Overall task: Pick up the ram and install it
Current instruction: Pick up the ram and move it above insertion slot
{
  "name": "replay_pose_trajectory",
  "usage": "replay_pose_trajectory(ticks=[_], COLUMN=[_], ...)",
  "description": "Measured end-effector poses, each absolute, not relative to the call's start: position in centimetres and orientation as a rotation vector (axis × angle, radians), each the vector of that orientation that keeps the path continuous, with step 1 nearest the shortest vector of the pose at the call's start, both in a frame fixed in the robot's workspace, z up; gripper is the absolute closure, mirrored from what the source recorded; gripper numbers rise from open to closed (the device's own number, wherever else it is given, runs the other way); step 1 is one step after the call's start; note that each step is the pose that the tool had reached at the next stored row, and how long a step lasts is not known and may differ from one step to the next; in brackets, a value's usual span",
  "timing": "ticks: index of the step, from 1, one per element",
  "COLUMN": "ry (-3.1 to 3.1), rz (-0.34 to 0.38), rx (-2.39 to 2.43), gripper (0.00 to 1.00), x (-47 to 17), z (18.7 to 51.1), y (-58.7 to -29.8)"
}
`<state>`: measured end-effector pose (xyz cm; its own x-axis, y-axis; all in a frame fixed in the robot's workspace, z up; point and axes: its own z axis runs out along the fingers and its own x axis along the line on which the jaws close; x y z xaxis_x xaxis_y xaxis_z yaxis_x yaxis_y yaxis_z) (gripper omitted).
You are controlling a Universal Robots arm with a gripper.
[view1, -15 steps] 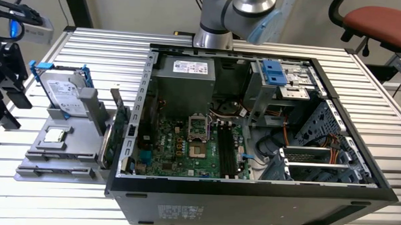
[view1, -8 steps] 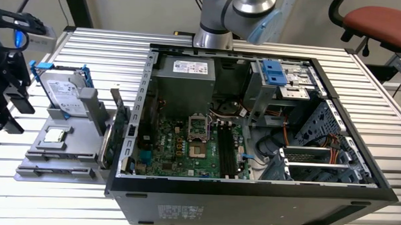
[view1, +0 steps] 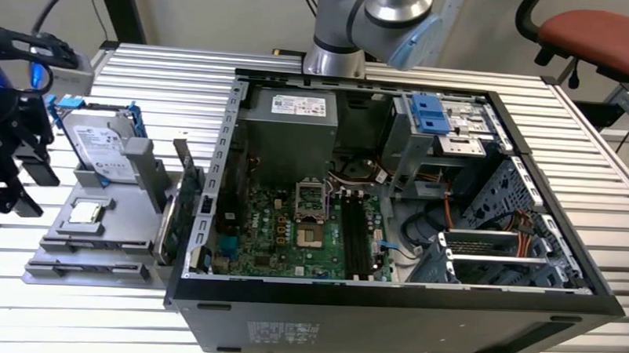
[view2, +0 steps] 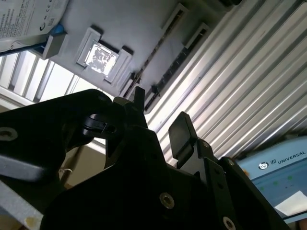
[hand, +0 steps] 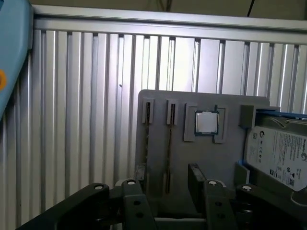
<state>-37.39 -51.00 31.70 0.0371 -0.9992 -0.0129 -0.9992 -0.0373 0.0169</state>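
The ram shows edge-on as a thin dark strip standing in a long slot of the grey parts holder. My gripper hangs open above the holder's near end, with one finger on each side of the ram's line and nothing between them. In the exterior view the gripper is at the far left, over the holder. The second wrist view shows the gripper open above the ribbed table. The motherboard's black slots lie inside the open computer case.
On the holder stand a silver hard drive in a blue frame, a square processor chip and a green expansion card next to the case wall. A red chair is at the back right. The arm's base stands behind the case.
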Motion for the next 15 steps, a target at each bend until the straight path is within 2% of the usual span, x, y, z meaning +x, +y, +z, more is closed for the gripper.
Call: replay_pose_trajectory(ticks=[15], ry=[-2.183], rz=[-0.033], rx=[2.255], gripper=[0.00], x=[-37.4], z=[29.1], y=[-51.8])
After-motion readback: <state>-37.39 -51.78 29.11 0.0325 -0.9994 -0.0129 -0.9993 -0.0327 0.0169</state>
